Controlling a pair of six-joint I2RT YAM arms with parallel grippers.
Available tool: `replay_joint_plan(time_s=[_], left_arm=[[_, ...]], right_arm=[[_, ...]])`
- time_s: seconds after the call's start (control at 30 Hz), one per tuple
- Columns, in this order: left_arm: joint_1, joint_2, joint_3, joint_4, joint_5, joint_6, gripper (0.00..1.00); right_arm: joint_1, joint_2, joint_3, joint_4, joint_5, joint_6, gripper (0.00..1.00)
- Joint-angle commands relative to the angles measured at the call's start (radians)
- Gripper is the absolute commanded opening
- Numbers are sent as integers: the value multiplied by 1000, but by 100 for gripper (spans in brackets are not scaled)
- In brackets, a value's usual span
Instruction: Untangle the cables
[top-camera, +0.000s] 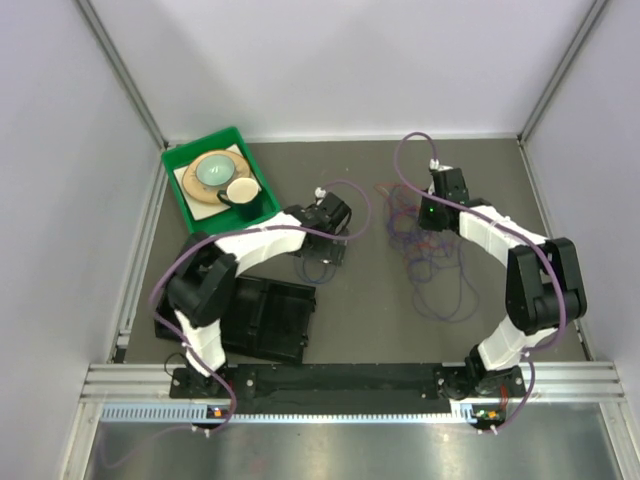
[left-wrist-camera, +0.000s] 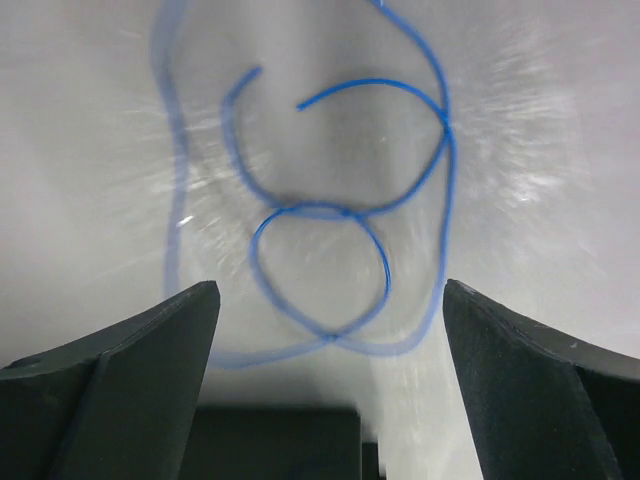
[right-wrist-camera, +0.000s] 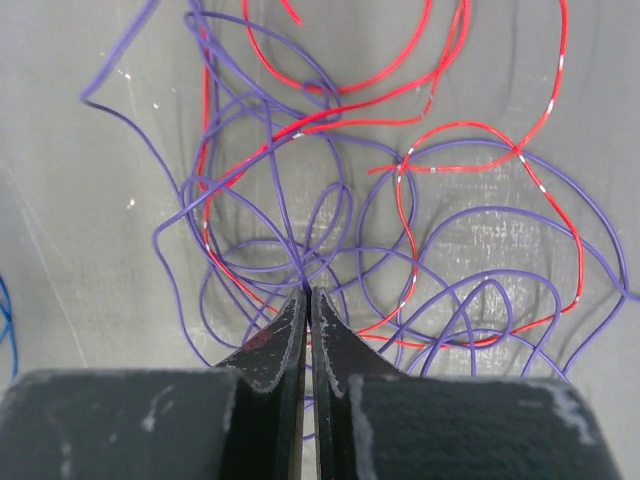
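My right fingers (right-wrist-camera: 308, 310) are shut on a purple cable (right-wrist-camera: 310, 265) at mid-frame, laced through the red cable (right-wrist-camera: 350, 92); pulling could tighten knots. My left fingers (left-wrist-camera: 150, 340) gape wide, empty, above the blue cable (left-wrist-camera: 445, 125).

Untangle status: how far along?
Done: blue cable lies apart from the rest, loosely looped, under the open left pincer. In hand: right pincer shut in the knot, seemingly on the purple cable. Left: purple and red cable thoroughly interwoven.
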Motion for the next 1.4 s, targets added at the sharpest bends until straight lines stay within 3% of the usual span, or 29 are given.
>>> replay_joint_plan(time_s=[0.0, 0.37, 0.5, 0.57, 0.73, 0.9, 1.1, 1.2, 1.23, 1.3, 1.33, 1.37], left_arm=[[-3, -217, 28, -63, -71, 9, 99], [-75, -408, -150, -119, -91, -175, 99], [-58, -316, -142, -99, -216, -240, 99], [-20, -251, -118, -62, -214, -260, 99], [58, -141, -99, 24, -96, -280, 99], [103, -96, -105, 98, -53, -295, 88], [109, -13, -53, 110, 16, -295, 82], [109, 16, -48, 108, -5, -311, 69], [108, 26, -45, 105, -8, -308, 57], [107, 33, -42, 105, -14, -291, 43], [106, 33, -42, 102, -20, -277, 39], [104, 33, -42, 96, -29, -274, 30]], right_arm=[[1, -68, -6, 35, -23, 15, 0], [2, -59, -14, 67, -81, 47, 0], [4, -45, -9, 80, -106, 61, 0], [5, -43, -6, 72, -111, 59, 0], [5, -51, -14, 64, -108, 58, 0], [5, -59, -17, 66, -106, 58, 0], [5, -60, -18, 66, -111, 59, 0], [5, -62, -18, 60, -109, 58, 0], [4, -68, -20, 58, -109, 58, 0], [5, -77, -26, 57, -109, 58, 3], [5, -83, -26, 55, -108, 59, 9], [5, -100, -29, 54, -109, 55, 31]])
